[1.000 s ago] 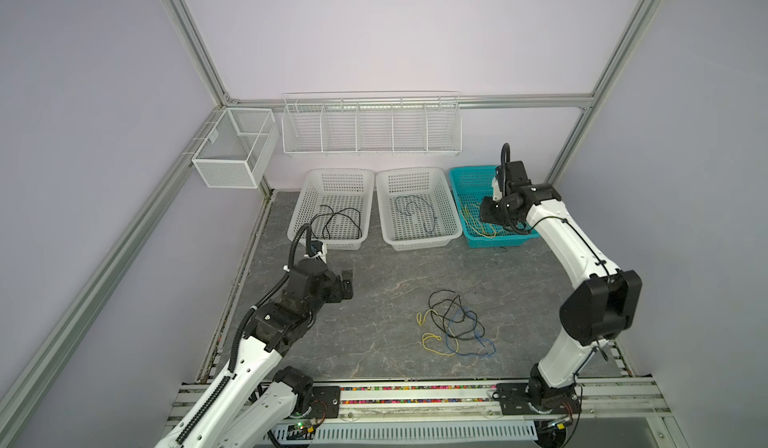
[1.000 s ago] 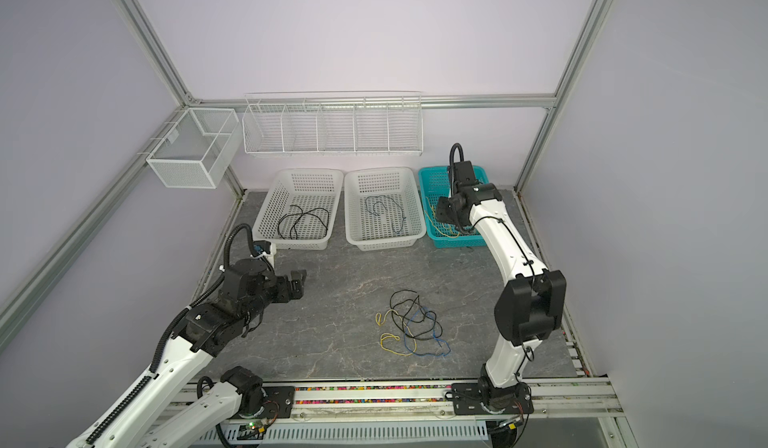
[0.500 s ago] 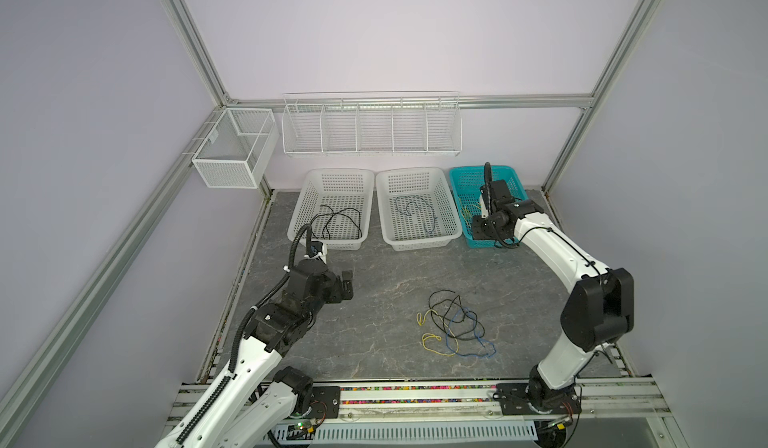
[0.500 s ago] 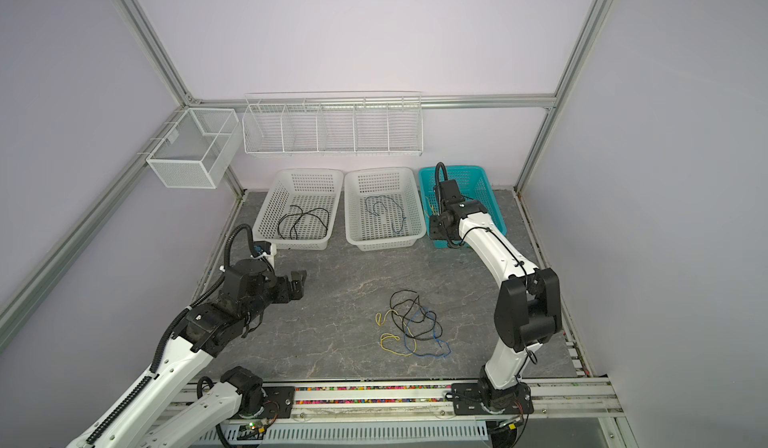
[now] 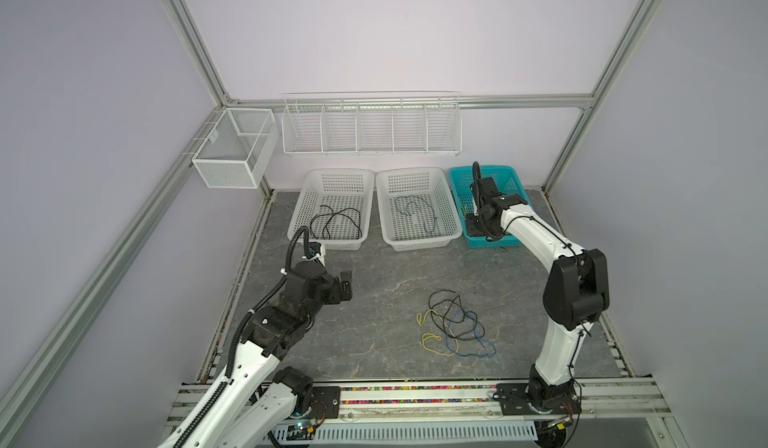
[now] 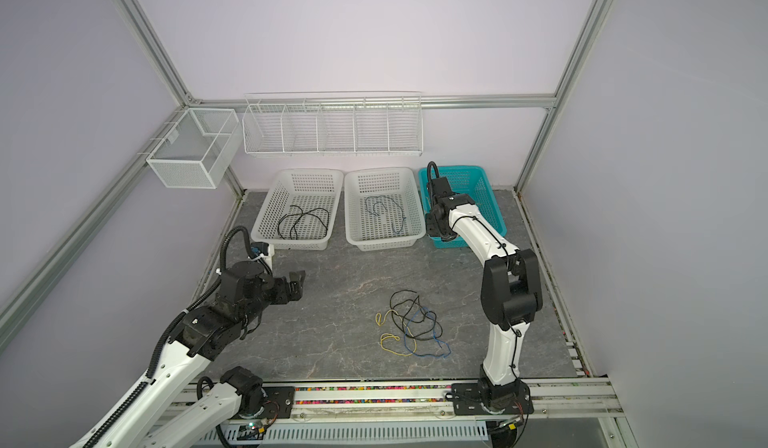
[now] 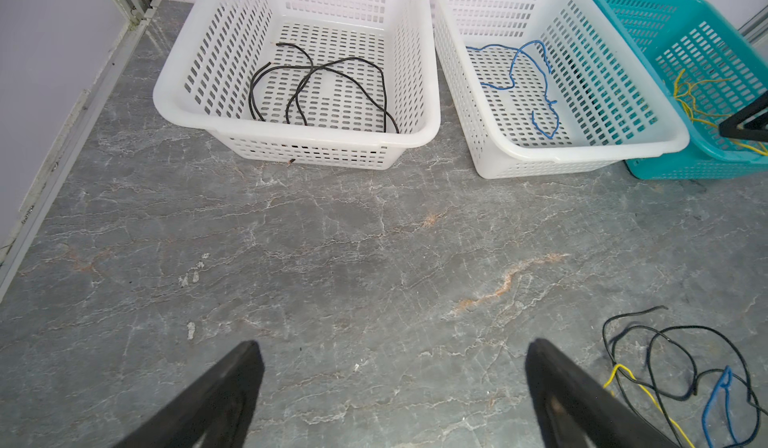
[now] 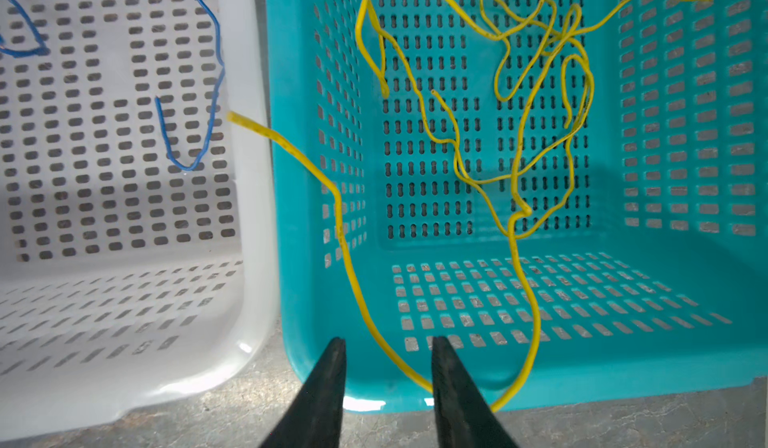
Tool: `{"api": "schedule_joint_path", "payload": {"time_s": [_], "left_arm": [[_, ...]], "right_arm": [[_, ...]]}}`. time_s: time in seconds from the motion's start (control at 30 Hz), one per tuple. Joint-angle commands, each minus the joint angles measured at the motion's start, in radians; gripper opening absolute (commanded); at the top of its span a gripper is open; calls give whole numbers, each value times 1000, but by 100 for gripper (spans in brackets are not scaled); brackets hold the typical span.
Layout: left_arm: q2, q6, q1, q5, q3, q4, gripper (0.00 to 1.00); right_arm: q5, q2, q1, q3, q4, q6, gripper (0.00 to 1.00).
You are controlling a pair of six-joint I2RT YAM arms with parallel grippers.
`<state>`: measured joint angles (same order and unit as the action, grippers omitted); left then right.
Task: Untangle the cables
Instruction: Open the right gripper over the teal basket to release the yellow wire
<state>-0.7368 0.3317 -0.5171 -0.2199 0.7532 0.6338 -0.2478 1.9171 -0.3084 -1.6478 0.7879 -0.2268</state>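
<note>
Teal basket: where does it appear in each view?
Top view: teal basket at back right, rightmost of three.
Top view: basket again back right.
Left wrist: cropped at the picture's edge.
Right wrist: fills most of the picture.
Shared landmark: neighbouring white basket holding a blue cable.

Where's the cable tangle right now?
In both top views the tangle lies on the table right of centre, in front of the middle basket, between the left gripper and the right arm.

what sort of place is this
Probably a robotics lab test cell: an aluminium-profile frame with plain lilac panels, two white-and-black robot arms bolted to a front metal rail, and perforated plastic baskets.
</note>
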Motion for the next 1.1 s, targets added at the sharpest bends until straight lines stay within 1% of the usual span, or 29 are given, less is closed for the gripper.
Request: {"api": "schedule_joint_path", "payload": {"time_s": [0.0,0.07,0.1,0.3,0.4,0.57,0.63,0.73,0.83,0.97,1.0,1.07], "left_arm": [[7,-5,2,-1,-9,-5,99],[5,-5,2,1,-9,-5,100],[5,-5,2,1,-9,-5,100],[6,-6,2,-1,-11,-6,100],[5,-6,2,-1,-11,-6,99],[2,-6,2,-1,-11,-6,100],[2,-8,2,-3,-12,-7,100],[1,-8,2,-4,-11,-8,99],[-1,-8,2,-7,-13,-8,99],[-3,-9,2,-10,-12,-8,100],[-3,-10,2,-11,-13,-9,100],[-1,-10,2,-12,-12,-8,100]], "right_arm": [[-16,19,0,-21,20,16,35],[-14,28,-1,-24,19,18,34],[-16,34,0,-28,20,19,32],[-36,42,12,-37,14,12,14],[-31,41,21,-51,10,12,7],[22,76,51,-122,24,2,7],[60,102,64,-163,31,2,7],[83,151,76,-239,51,1,7],[86,226,78,-373,119,5,7],[70,298,89,-490,162,-6,7],[71,311,90,-513,199,-8,8],[68,313,88,-524,209,-12,13]]}}
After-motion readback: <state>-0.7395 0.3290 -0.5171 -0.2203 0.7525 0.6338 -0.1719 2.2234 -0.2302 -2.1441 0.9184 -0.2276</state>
